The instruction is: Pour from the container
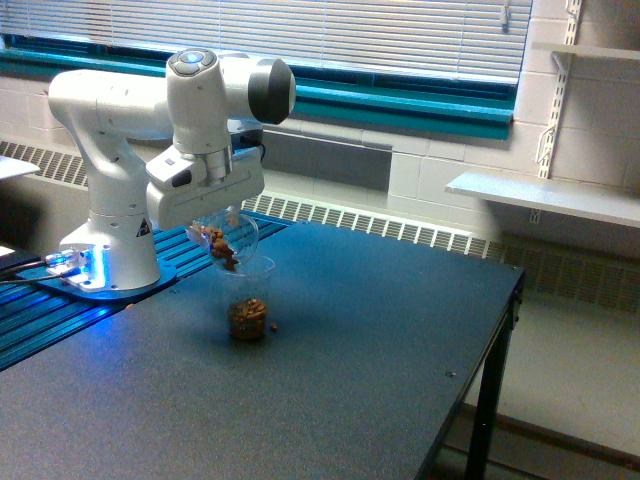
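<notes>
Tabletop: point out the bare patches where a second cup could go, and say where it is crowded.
Bare: the dark tabletop from the cup to the exterior view's right edge, and the near stretch in front. Crowded: the far left corner, where the tilted container hangs over the cup beside the robot base.

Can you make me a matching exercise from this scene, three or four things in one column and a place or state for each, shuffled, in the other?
Things:
1. container
2. cup
3. loose brown bit
4. end effector

States:
A. lying on the table beside the cup
B. tilted, mouth down toward the cup
C. gripping the container from above
D. upright, brown bits at its bottom

Pairs: 1-B, 2-D, 3-A, 4-C
</notes>
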{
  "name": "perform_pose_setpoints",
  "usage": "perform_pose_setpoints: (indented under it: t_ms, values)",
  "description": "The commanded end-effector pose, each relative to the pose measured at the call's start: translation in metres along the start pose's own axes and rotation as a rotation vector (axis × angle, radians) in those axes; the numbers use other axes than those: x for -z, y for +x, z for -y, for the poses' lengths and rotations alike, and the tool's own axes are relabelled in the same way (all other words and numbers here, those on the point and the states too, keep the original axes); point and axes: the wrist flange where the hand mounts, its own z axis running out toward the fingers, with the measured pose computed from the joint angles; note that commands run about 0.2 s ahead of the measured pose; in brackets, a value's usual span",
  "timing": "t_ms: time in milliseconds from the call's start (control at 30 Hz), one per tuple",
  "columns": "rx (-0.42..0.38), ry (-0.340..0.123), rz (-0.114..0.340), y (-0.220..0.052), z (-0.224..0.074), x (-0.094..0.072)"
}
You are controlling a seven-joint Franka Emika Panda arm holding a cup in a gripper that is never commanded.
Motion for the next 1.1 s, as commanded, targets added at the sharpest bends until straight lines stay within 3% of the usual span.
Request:
perform_pose_setpoints:
  t_ms: [33, 367, 1100]
  values:
    - [-0.015, 0.024, -0.033, 0.0059, -0.0149, 0.0061]
    - [-0.019, 0.04, -0.044, 0.0088, -0.0176, 0.012]
    - [-0.001, 0.027, -0.032, 0.0106, -0.0194, 0.0065]
